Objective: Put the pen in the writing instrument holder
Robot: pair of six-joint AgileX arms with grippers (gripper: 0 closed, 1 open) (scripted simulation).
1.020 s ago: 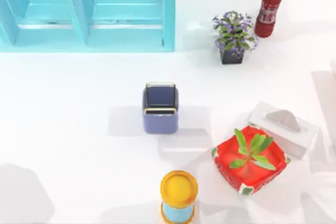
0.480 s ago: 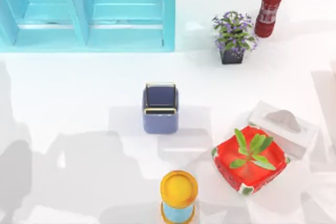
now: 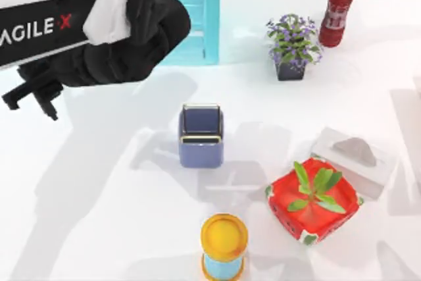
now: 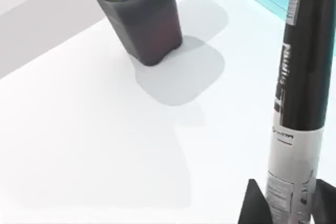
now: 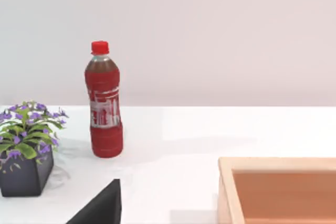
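The pen (image 4: 304, 77), black with a white labelled lower part, stands upright between the dark fingers of my left gripper (image 4: 286, 208), which is shut on it. From above, the left gripper (image 3: 33, 100) hangs at the far left of the table, under the big white and black arm. The writing instrument holder (image 3: 200, 136), a periwinkle-blue square cup with a gold rim, stands at mid-table, well to the right of that gripper. A dark part of my right gripper (image 5: 100, 205) shows in the right wrist view.
A cyan cabinet (image 3: 191, 24) lines the back left. At the back right stand a potted purple flower (image 3: 291, 47) and a red bottle (image 3: 337, 8). A tissue box (image 3: 355, 159), red leaf-printed box (image 3: 314, 202) and yellow-topped cylinder (image 3: 223, 245) occupy the front right.
My left arm has swung into the top view from the upper left; a second ago only its shadow lay on the table. The objects on the table have not moved.
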